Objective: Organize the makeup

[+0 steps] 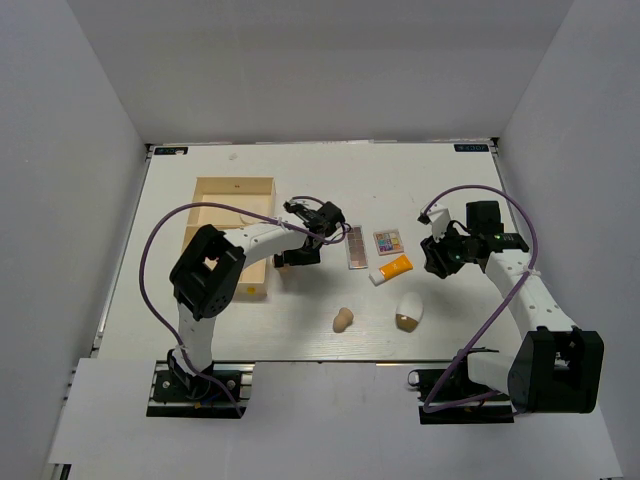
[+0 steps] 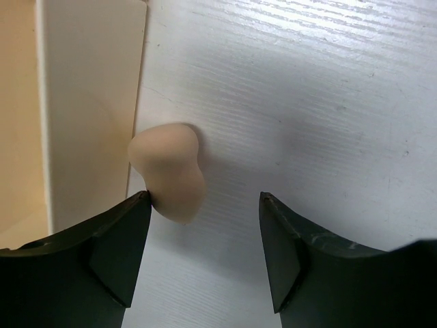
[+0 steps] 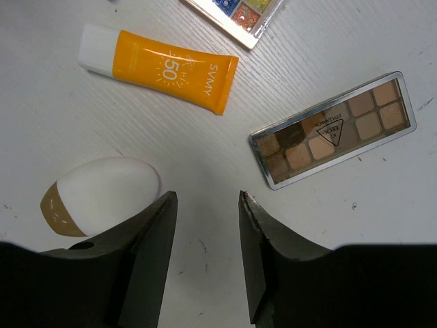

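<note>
My left gripper (image 1: 297, 256) (image 2: 205, 198) is open, low over the table beside the wooden box. A peach egg-shaped sponge (image 2: 171, 171) lies against the box's outer wall (image 2: 92, 102), touching my left fingertip (image 2: 140, 201). My right gripper (image 1: 438, 258) (image 3: 207, 197) is open and empty above bare table. Beyond it lie the white-tan egg shape (image 3: 102, 195) (image 1: 408, 315), the orange white-capped tube (image 3: 160, 65) (image 1: 391, 268), a brown rectangular palette (image 3: 334, 130) (image 1: 357, 246) and the square multicolour palette (image 3: 239, 12) (image 1: 388, 241). A second peach sponge (image 1: 343, 319) lies near the front.
The pale wooden divided box (image 1: 235, 235) stands at the left of the white table; my left arm reaches across its right side. Purple cables loop over both arms. Grey walls surround the table.
</note>
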{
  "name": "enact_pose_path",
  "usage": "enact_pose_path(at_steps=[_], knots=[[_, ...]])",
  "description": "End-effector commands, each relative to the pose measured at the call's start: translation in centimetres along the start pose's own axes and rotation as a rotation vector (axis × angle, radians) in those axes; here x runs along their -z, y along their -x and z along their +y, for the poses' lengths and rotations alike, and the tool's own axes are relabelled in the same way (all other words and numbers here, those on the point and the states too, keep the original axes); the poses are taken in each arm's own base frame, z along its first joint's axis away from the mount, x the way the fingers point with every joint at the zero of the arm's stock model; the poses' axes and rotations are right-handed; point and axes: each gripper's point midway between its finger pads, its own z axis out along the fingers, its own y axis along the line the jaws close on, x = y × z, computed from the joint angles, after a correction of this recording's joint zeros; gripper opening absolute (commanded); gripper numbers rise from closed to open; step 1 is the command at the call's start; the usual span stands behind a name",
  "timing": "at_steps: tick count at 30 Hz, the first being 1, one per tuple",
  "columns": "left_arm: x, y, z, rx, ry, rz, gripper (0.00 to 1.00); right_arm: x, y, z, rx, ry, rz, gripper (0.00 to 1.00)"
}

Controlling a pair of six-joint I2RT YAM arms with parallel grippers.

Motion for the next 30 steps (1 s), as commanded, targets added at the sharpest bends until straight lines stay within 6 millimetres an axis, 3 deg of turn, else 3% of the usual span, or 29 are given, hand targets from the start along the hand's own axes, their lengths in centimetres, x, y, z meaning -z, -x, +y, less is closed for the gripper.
enact_pose_path(at_steps=[1, 6, 13, 16, 17, 20, 24, 26, 30], knots=[[-0.5, 0.6, 0.4, 0.02, 0.026, -0.039, 0.74, 0.3, 1.1, -0.6, 0.007, -0.021, -0.033, 0.48], [-1.2, -0.2, 0.9, 0.004, 0.041, -0.029, 0.68, 0.3, 0.9, -0.6, 0.004, -0.023, -0.031, 0.48], [-1.6, -0.6, 1.1, -0.008, 0.051, -0.022, 0.45, 0.3, 0.9, -0.5, 0.007, -0.024, -0.032, 0.48], [-1.4, -0.4, 1.0, -0.012, 0.046, -0.025, 0.31, 0.3, 0.9, -0.6, 0.005, -0.025, -0.033, 0.48], [-1.3, -0.4, 1.0, -0.015, 0.042, -0.024, 0.2, 0.3, 1.0, -0.5, 0.009, -0.026, -0.034, 0.48], [-0.7, 0.1, 0.3, -0.02, -0.004, -0.03, 0.03, 0.3, 0.8, -0.5, 0.005, -0.023, -0.03, 0.47], [2.1, 1.8, -2.2, -0.026, -0.159, -0.082, 0.0, 0.3, 0.8, -0.5, 0.006, -0.022, -0.031, 0.48], [4.8, 4.1, -2.8, 0.011, -0.244, -0.144, 0.0, 0.4, 0.9, -0.4, 0.006, -0.021, -0.031, 0.48], [8.5, 8.4, -1.7, 0.055, -0.286, -0.251, 0.0, 0.4, 0.8, -0.1, 0.002, -0.007, -0.033, 0.48]])
